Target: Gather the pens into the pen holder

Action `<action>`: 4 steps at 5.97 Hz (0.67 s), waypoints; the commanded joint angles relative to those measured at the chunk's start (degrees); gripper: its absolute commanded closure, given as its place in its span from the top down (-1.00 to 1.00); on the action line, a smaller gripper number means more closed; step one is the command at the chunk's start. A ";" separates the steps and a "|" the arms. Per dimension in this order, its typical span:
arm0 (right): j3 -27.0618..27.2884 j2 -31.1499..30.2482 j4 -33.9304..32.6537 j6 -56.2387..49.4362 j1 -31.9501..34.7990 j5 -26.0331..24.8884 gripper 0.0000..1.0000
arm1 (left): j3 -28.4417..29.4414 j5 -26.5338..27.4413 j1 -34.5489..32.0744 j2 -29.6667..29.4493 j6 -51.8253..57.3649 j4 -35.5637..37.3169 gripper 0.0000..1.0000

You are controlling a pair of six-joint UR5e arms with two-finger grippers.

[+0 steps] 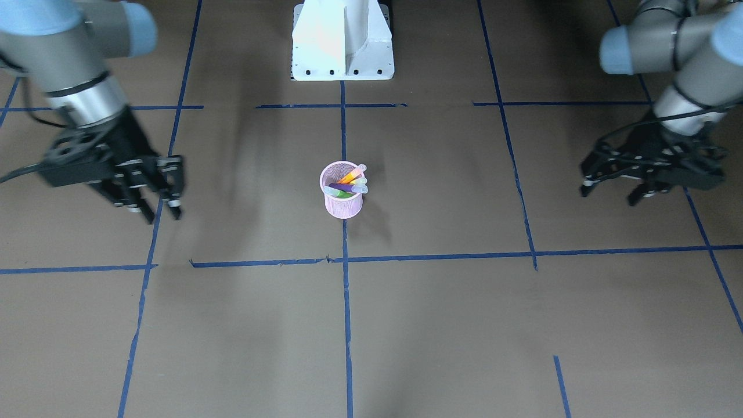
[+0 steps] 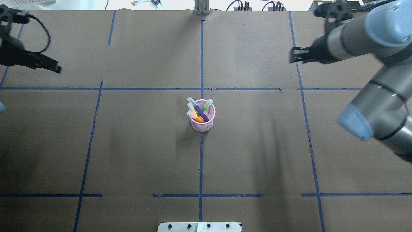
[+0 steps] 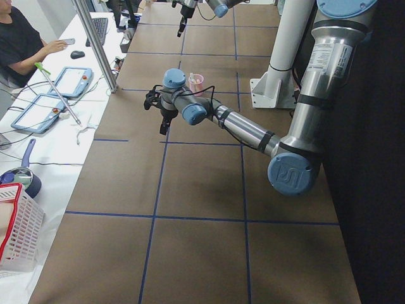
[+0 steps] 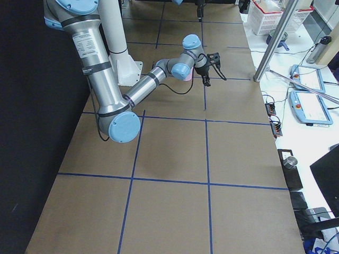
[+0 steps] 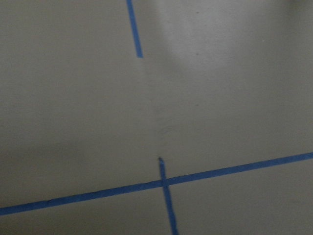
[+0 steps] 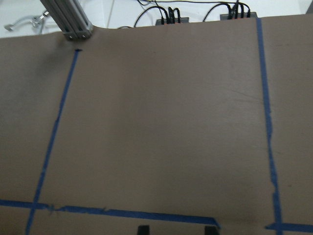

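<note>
The pink mesh pen holder (image 1: 342,203) stands upright at the middle of the table, also in the overhead view (image 2: 202,123). The purple pen (image 2: 202,113), the orange pen (image 2: 198,118) and the green pen (image 2: 206,106) all stand inside it with their pale caps leaning over the rim. My left gripper (image 1: 609,194) is open and empty, hovering far off to one side of the cup (image 2: 58,69). My right gripper (image 1: 163,212) is open and empty, far off on the other side (image 2: 291,55). Its two fingertips (image 6: 143,229) show apart in the right wrist view.
The white robot base (image 1: 342,40) stands behind the cup. Blue tape lines (image 1: 346,261) cross the brown table cover. A person (image 3: 19,38) sits at a side desk, with tablets and a white basket (image 3: 16,228) beyond the table edge.
</note>
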 commanded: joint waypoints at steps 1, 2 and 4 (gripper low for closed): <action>-0.42 -7.01 -9.19 -20.53 13.40 14.24 -0.03 | -0.43 -2.97 -9.11 1.92 22.16 13.54 0.86; -0.07 -10.27 -14.28 -26.19 19.30 20.92 -0.03 | 0.00 -3.05 -12.37 3.41 28.02 16.74 0.88; -1.46 -21.76 -15.65 -41.03 25.75 21.87 0.03 | 0.27 -6.80 -19.06 5.00 36.82 24.54 0.97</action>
